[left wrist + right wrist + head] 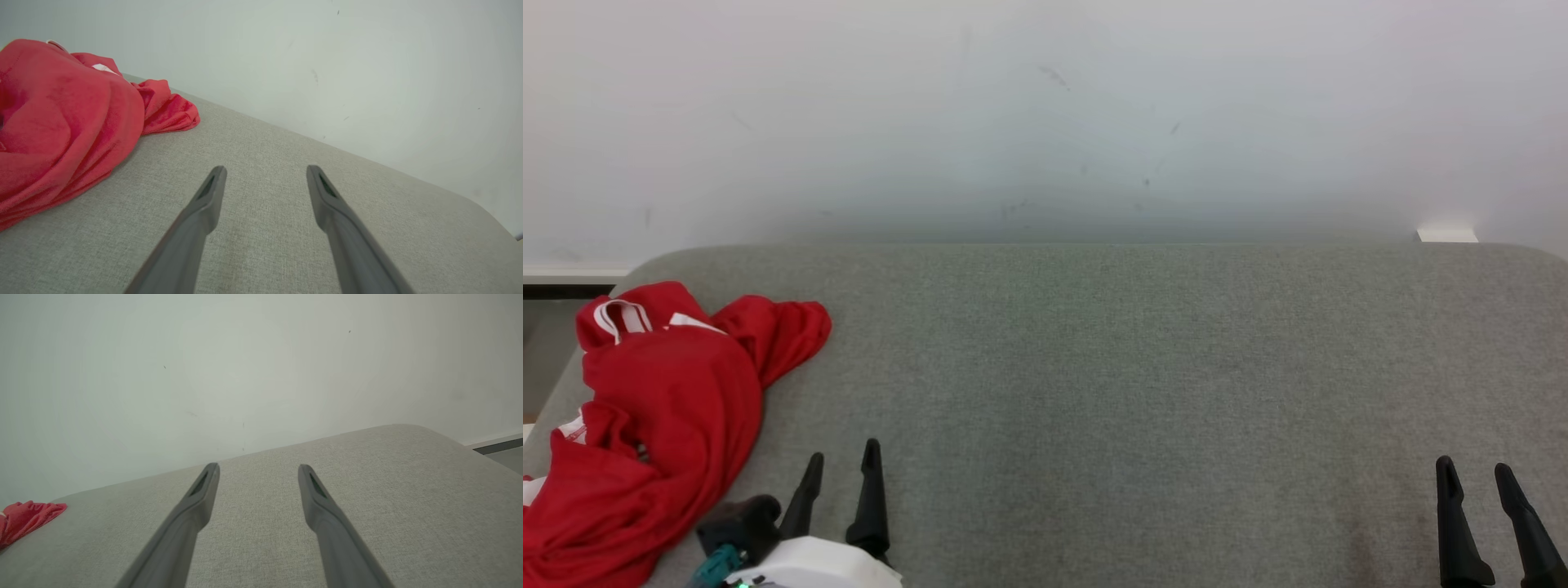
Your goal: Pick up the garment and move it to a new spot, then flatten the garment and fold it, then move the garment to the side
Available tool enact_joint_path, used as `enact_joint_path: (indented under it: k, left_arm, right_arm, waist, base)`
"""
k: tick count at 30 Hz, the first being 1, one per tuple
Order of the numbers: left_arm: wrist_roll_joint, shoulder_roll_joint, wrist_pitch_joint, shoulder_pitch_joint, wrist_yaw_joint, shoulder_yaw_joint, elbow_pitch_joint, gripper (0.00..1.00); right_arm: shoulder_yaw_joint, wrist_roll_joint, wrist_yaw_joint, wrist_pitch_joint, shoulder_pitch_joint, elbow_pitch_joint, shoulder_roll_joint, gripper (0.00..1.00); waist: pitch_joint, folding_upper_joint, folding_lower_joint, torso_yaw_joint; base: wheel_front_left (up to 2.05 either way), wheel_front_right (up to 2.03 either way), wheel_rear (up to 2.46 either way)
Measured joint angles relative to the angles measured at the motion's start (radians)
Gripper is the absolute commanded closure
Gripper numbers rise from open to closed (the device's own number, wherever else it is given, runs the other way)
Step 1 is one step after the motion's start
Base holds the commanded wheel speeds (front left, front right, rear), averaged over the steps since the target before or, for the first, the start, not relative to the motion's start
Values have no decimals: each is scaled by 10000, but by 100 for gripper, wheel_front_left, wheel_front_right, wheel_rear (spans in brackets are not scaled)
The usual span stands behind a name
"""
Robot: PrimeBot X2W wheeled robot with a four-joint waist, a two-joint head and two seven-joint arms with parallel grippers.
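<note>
A crumpled red garment (662,416) with white trim lies bunched at the left end of the grey fabric surface (1135,367). In the left wrist view the garment (69,118) heaps up to the left of my fingers. My left gripper (843,457) hovers just right of the garment's lower edge, open and empty; its jaws stand apart over bare fabric (264,168). Far off at the lower right, my right gripper (1474,467) is open and empty too (258,465). A corner of the garment (28,516) peeks in at the left edge of the right wrist view.
A pale wall (1045,114) runs right behind the grey surface. The surface's left edge curves off beside the garment, with floor and a skirting strip (568,282) beyond. A small white object (1445,235) sits at the back right edge.
</note>
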State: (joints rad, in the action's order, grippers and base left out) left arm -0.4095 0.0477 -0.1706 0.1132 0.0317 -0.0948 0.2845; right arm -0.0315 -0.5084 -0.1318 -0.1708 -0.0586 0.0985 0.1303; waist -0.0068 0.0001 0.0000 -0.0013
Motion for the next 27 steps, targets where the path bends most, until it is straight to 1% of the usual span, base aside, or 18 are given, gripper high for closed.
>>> enact_joint_path:
  k: [13, 19, 27]
  left_arm:
    - [1260, 27, -324, -37, 17, -150, 244, 0]
    - [1753, 31, -426, -63, 94, -184, 253, 0]
    - [2380, 33, -593, -104, 178, -251, 301, 0]
  right_arm:
    - [-77, 966, 0, -328, -59, -59, 88, 0]
    - [-109, 1375, 0, -433, -66, -77, 144, 0]
    - [-176, 1680, 0, -591, -66, -36, 178, 0]
  waist:
    - [-70, 0, 0, 26]
    - [-96, 0, 0, 36]
    - [-120, 0, 0, 4]
  base:
    - [0, 0, 0]
    - [0, 0, 0]
    - [0, 0, 0]
